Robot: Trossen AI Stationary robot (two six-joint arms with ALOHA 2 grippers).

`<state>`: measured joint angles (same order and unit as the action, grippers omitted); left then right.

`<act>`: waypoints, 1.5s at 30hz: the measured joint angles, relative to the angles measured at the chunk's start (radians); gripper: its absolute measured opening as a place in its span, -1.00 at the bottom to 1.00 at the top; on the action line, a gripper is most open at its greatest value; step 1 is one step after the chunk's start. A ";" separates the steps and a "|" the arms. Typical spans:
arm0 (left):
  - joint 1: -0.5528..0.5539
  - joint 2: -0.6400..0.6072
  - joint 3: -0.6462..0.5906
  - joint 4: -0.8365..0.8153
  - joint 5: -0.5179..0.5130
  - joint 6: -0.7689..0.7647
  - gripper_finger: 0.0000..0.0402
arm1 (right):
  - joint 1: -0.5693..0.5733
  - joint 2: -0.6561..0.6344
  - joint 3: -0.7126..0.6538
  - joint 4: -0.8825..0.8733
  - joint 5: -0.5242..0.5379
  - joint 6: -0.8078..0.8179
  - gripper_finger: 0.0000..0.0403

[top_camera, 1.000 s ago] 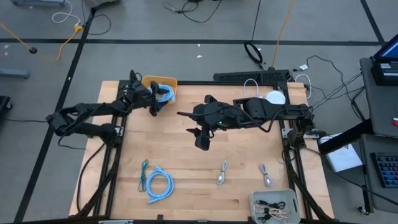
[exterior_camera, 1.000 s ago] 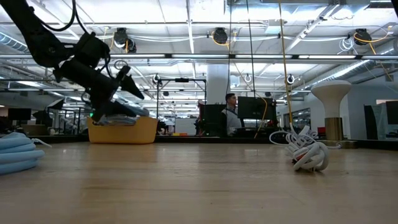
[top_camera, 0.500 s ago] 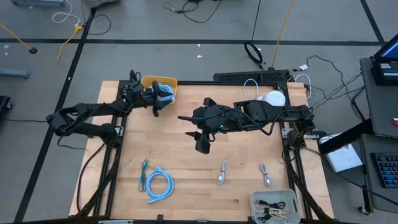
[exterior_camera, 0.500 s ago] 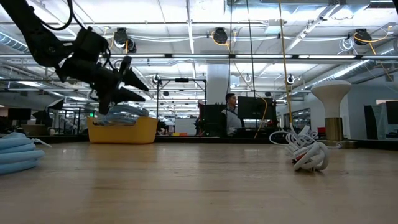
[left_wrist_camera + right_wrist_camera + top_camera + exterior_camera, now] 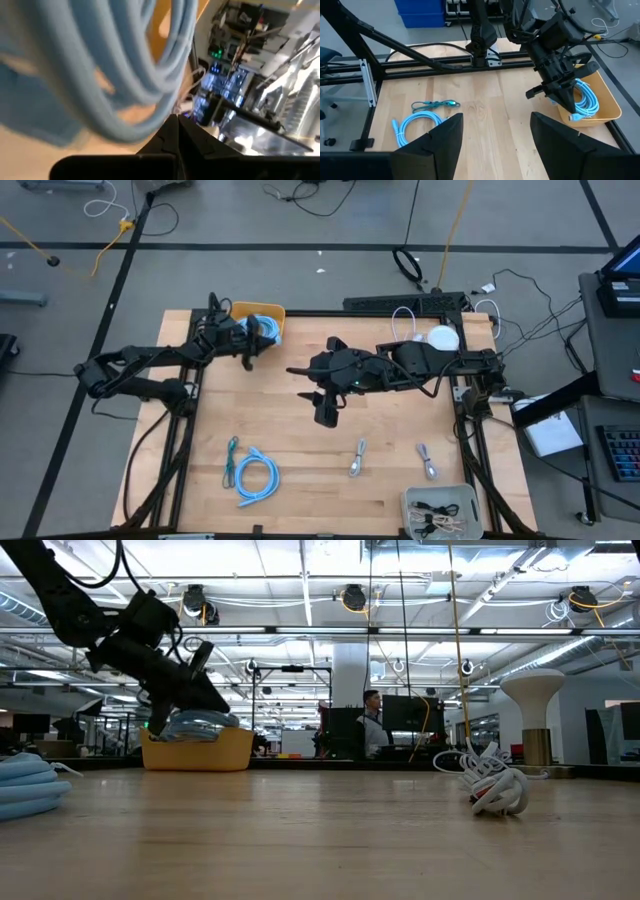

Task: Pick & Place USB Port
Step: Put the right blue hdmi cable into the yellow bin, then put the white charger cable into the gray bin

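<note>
A yellow bin (image 5: 272, 311) stands at the table's far left and holds a coil of light-blue cable (image 5: 262, 328). My left gripper (image 5: 250, 356) is shut at the bin's near side, its tips slanting down just over the coil (image 5: 125, 65). My right gripper (image 5: 325, 412) hangs open over the table's middle with nothing between its fingers. Two short grey USB pieces (image 5: 358, 460) (image 5: 427, 462) lie flat on the wood near the front right. My left gripper (image 5: 569, 106) has nothing between its shut fingers. The tips stand right at the blue coil (image 5: 585, 100) in the bin. Whether they touch it, I cannot tell.
A second blue coil (image 5: 258, 478) and a thin teal cable (image 5: 232, 455) lie front left. A white tray (image 5: 440, 510) with dark cables stands at the front right corner. A white cable bundle (image 5: 440, 338) sits far right. A person shows in the room behind (image 5: 372, 725).
My left gripper has shut from wide open while staying over the yellow bin; nothing is between its fingers and the blue coil stays in the bin.
</note>
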<state>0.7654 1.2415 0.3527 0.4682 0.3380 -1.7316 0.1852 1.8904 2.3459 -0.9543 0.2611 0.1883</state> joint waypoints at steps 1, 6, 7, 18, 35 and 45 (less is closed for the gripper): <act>0.000 0.000 0.000 -0.007 -0.017 0.003 -0.99 | 0.000 0.000 0.000 0.000 0.000 -0.001 0.11; 0.000 -0.001 0.000 -0.066 -0.077 0.025 -0.99 | 0.000 0.000 0.000 0.000 0.000 -0.010 0.11; 0.002 -0.001 0.000 -0.091 -0.085 0.033 -0.99 | 0.000 0.000 0.000 0.000 0.000 -0.010 0.11; 0.020 0.000 0.000 0.020 -0.231 0.100 -1.00 | 0.001 0.000 0.000 -0.001 -0.001 -0.010 0.11; -0.055 -0.140 0.051 0.144 -0.074 0.228 -1.00 | 0.000 0.000 0.000 -0.081 -0.001 0.003 0.11; -0.593 -0.567 0.320 -0.697 0.101 0.670 -1.00 | -0.005 0.000 -0.017 -0.138 -0.002 0.132 0.11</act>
<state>0.1724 0.6748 0.6729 -0.2291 0.4386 -1.0621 0.1803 1.8904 2.3292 -1.0926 0.2596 0.3207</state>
